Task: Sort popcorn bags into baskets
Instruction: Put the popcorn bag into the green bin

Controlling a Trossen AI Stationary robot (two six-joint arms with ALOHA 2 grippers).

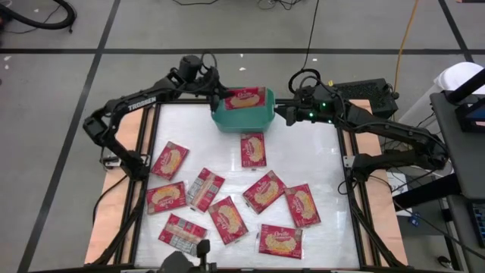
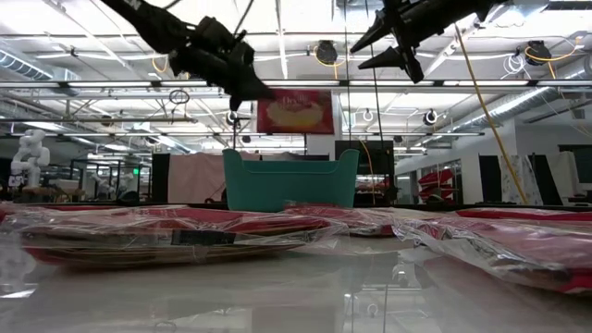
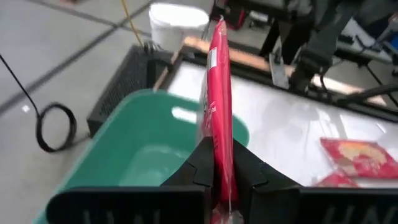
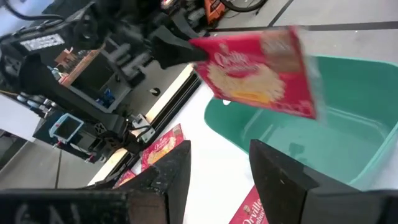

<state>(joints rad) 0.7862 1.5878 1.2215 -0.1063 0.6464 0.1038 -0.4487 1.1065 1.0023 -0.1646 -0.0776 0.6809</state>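
Nearest the low camera, popcorn bags [image 2: 166,236] lie flat on the white table [image 1: 318,163], red crinkly wrappers filling the foreground. From above they're scattered over the near half of the table, one of them [image 1: 253,149] sitting on its own just at 6 o'clock of the teal basket [image 1: 244,120], only slightly apart from the rest. That basket sits at the far edge, roughly 12 o'clock from table centre. Left gripper [image 1: 221,98] is at about 10 o'clock of the basket and its fingers are clamped on the edge of a red popcorn bag [image 1: 246,98], holding it up in the air right above the basket opening, picture side showing. Right gripper [image 1: 282,111] hangs at around 3 o'clock of the basket, just beside its rim, fingers spread apart with nothing between them, near the held bag but not touching it
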